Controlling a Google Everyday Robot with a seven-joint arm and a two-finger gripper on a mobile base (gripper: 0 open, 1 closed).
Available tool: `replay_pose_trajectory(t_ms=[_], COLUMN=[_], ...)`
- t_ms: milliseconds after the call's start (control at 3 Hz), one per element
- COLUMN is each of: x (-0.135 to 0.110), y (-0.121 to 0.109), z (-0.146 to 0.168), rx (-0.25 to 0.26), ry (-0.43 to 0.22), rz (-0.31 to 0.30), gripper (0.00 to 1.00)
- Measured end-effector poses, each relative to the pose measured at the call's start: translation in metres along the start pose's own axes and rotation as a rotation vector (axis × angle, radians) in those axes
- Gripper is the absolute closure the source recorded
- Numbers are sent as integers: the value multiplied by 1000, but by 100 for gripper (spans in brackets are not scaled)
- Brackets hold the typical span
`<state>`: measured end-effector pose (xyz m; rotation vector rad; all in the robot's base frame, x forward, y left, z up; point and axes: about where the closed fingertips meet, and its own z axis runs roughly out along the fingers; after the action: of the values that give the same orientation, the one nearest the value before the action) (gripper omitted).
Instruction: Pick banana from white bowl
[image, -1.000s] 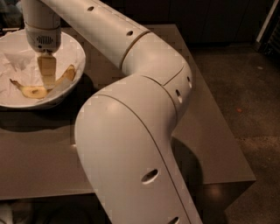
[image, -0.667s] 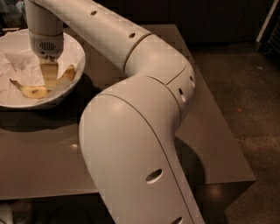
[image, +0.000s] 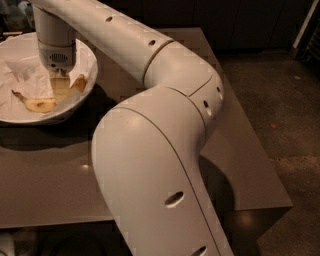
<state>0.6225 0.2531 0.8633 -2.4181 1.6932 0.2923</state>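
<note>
The white bowl (image: 50, 119) sits at the table's far left corner, lined with crumpled white paper. Inside it lies the yellow banana (image: 39, 104), curved, with its dark stem pointing left and its right end rising toward the bowl's right wall. My gripper (image: 60, 89) points straight down into the bowl and sits over the banana's middle, hiding that part of it. The wrist housing stands directly above it.
My large white arm sweeps from the lower centre across the brown table (image: 240, 150) to the bowl and covers much of the tabletop. The table's right and front edges drop to a dark floor (image: 285, 100).
The gripper has sunk a little deeper into the bowl onto the banana's middle, and the arm's elbow has shifted right. The banana lies where it was.
</note>
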Motion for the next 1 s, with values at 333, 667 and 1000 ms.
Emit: replay_pose_trajectory(t_ms=[333,667,1000], x=[1,-1,-4], y=[-3,-6,-7], z=[-1,-6,-15], rx=[6,20,38], ry=[26,54,90], rz=[-17,-36,-56], gripper=[60,72,54])
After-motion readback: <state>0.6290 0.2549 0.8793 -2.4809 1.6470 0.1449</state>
